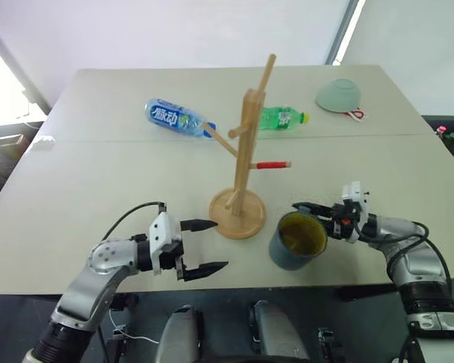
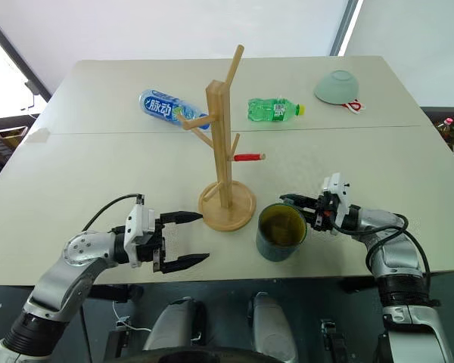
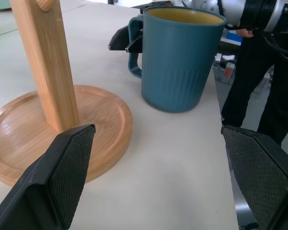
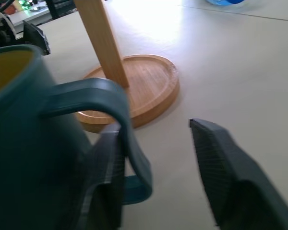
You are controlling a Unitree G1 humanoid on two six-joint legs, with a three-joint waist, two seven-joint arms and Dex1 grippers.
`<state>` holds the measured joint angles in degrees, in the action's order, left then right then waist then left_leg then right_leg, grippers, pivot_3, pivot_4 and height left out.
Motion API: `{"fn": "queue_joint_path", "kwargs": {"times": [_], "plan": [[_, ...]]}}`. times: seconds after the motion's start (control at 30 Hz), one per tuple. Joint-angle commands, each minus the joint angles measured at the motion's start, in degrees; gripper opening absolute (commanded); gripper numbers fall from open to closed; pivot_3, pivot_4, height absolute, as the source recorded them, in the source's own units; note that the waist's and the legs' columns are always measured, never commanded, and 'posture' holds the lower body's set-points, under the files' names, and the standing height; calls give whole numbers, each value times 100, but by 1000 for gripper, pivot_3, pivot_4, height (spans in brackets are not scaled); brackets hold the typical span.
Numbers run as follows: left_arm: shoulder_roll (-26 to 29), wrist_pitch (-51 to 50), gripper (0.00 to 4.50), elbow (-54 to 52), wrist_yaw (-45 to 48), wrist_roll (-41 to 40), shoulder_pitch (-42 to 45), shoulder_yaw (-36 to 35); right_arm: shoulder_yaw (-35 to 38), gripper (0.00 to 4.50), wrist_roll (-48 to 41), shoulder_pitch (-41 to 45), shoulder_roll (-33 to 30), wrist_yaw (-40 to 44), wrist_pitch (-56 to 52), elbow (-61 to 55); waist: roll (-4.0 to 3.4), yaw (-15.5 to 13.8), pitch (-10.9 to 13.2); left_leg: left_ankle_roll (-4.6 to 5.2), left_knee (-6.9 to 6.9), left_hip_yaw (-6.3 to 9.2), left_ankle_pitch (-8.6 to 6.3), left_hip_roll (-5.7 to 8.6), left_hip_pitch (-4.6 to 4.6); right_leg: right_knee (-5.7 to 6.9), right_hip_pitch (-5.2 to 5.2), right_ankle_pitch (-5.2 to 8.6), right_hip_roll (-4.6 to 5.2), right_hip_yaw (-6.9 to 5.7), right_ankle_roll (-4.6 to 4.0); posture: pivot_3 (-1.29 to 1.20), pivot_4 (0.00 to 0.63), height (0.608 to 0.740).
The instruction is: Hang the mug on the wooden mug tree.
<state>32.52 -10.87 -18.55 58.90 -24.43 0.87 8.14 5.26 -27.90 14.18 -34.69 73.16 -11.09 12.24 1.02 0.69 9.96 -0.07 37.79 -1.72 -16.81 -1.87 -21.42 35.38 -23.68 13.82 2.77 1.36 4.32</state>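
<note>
Now we see the mug (image 1: pixel 297 240) standing upright on the surface (image 1: pixel 98 189), just beside the wooden mug tree (image 1: pixel 244 151). Our right gripper (image 4: pixel 156 158) straddles the mug's handle, not yet clamped; our left gripper (image 1: pixel 200 247) hangs open, holding nothing, near the tree's base.

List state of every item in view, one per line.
mug: upright on table, not hung
mug tree: upright, pegs bare
blue bottle: lying on its side
green bottle: lying on its side
bowl: upside down
left gripper: open, holding nothing
right gripper: fingers apart around mug handle
</note>
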Motion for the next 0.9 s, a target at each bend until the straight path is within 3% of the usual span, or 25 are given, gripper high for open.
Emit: {"fn": "queue_joint_path", "kwargs": {"times": [0.03, 0.3, 0.47, 0.9], "plan": [[-14, -35, 4500, -232, -43, -114, 108, -75, 45, 45, -213, -53, 10, -73, -233, -537, 0, 0, 0, 0, 3, 1, 0, 0, 0, 2, 1, 0, 0, 0, 0, 0, 150, 740], [-65, -100, 4500, -231, -80, -107, 214, -39, 376, 45, -38, -543, -222, -713, -201, -1614, 0, -10, 0, 0, 11, 4, 0, 1, -3, 4, 4, 0, 0, -2, 0, 0, 150, 740], [-133, -48, 4500, -79, -5, -55, 416, 14, 774, 45, 438, -701, -930, -1076, 91, -2675, -4, -9, 3, 0, 18, 0, 0, 4, -4, 4, 3, 0, 1, 0, 0, 0, 150, 740], [-348, -124, 4500, 289, 88, -324, 1109, -263, 875, 45, 410, 120, -2165, -1050, -250, -3570, 4, -8, 7, 0, 21, 4, 0, 4, -6, 3, 4, 1, -11, -2, 0, 0, 150, 740]]}}
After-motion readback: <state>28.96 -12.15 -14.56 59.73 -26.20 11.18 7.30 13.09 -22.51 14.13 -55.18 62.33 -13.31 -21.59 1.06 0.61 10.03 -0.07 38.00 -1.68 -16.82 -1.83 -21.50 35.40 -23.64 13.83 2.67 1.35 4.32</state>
